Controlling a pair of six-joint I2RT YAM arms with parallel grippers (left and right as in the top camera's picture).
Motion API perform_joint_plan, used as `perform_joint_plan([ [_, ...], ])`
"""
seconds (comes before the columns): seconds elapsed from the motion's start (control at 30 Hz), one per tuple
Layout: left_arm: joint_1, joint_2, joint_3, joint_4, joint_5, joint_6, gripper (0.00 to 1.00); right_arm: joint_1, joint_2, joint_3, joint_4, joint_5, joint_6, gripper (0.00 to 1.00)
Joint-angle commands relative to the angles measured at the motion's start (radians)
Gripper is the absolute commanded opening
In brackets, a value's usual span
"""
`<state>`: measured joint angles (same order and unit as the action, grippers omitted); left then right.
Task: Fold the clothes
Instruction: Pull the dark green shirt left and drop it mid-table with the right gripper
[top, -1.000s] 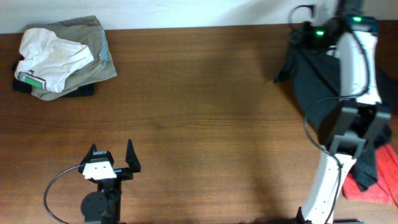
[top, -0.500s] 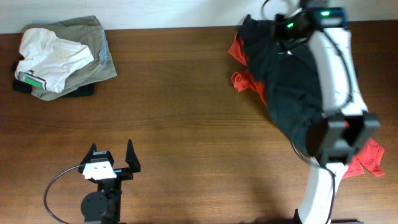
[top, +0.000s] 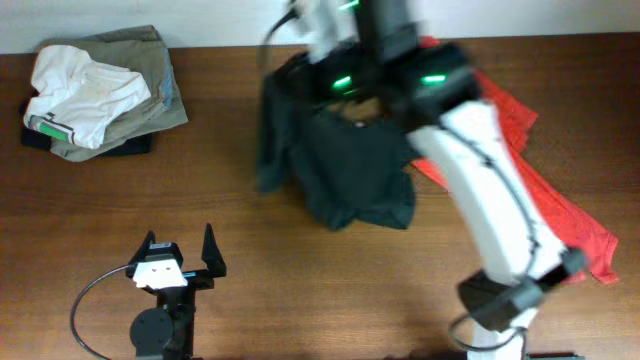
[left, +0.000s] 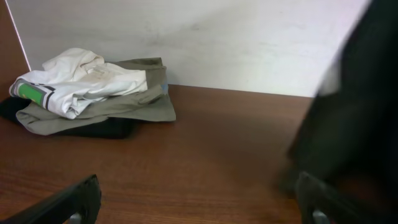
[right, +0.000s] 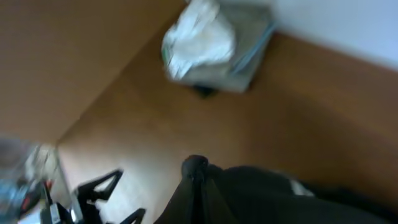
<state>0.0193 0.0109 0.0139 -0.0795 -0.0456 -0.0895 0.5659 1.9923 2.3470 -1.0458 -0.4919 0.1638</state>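
The black T-shirt (top: 350, 170) hangs bunched from my right gripper (right: 196, 169), which is shut on a fold of it above the back middle of the table. The shirt's lower part trails onto the wood. No white lettering shows clearly. The shirt fills the right side of the left wrist view (left: 357, 112) and the bottom of the right wrist view (right: 280, 199), both blurred. My left gripper (top: 180, 250) is open and empty at the front left, well apart from the shirt; its two fingers frame bare wood in the left wrist view (left: 199, 208).
A red garment (top: 540, 190) lies spread along the right side of the table. A pile of folded clothes, white on olive (top: 95, 90), sits at the back left corner, also in the left wrist view (left: 93, 93) and the right wrist view (right: 211, 43). A white wall runs behind the table.
My right arm has swung left from the back right to the back middle, carrying the black T-shirt. The red garment is now uncovered and stretched out at the right. The left arm has not moved.
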Motion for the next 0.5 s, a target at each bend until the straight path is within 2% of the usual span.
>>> perform_joint_plan([
  [0.0,0.003,-0.004,-0.005,0.000,-0.003,0.016,0.99,0.060,0.098,-0.014,-0.016,0.080,-0.001,0.20],
  [0.1,0.003,-0.004,-0.005,0.000,-0.003,0.016,0.99,-0.023,0.059,0.003,-0.077,0.301,-0.018,0.27],
  [0.13,0.003,-0.004,-0.005,0.000,-0.003,0.016,0.99,-0.081,0.034,0.010,-0.102,0.372,-0.028,0.33],
  [0.17,0.003,-0.004,-0.005,0.000,-0.003,0.016,0.99,-0.160,0.008,0.010,-0.119,0.429,-0.028,0.47],
  [0.2,0.003,-0.004,-0.005,0.000,-0.003,0.016,0.99,-0.214,0.001,0.010,-0.126,0.443,-0.029,0.54],
  [0.27,0.003,-0.004,-0.005,0.000,-0.003,0.016,0.99,-0.409,0.034,0.009,-0.125,0.386,-0.038,0.55],
  [0.33,0.003,-0.004,-0.005,0.000,-0.003,0.016,0.99,-0.478,0.079,0.009,-0.111,0.249,-0.086,0.51],
  [0.37,0.003,-0.004,-0.005,0.000,-0.003,0.016,0.99,-0.517,0.129,0.009,-0.085,0.135,-0.116,0.43],
  [0.43,0.003,-0.004,-0.005,0.000,-0.003,0.016,0.99,-0.549,0.256,0.009,-0.020,0.050,-0.116,0.11],
  [0.47,0.003,-0.004,-0.005,0.000,-0.003,0.016,0.99,-0.549,0.304,0.009,-0.003,0.050,-0.116,0.04],
])
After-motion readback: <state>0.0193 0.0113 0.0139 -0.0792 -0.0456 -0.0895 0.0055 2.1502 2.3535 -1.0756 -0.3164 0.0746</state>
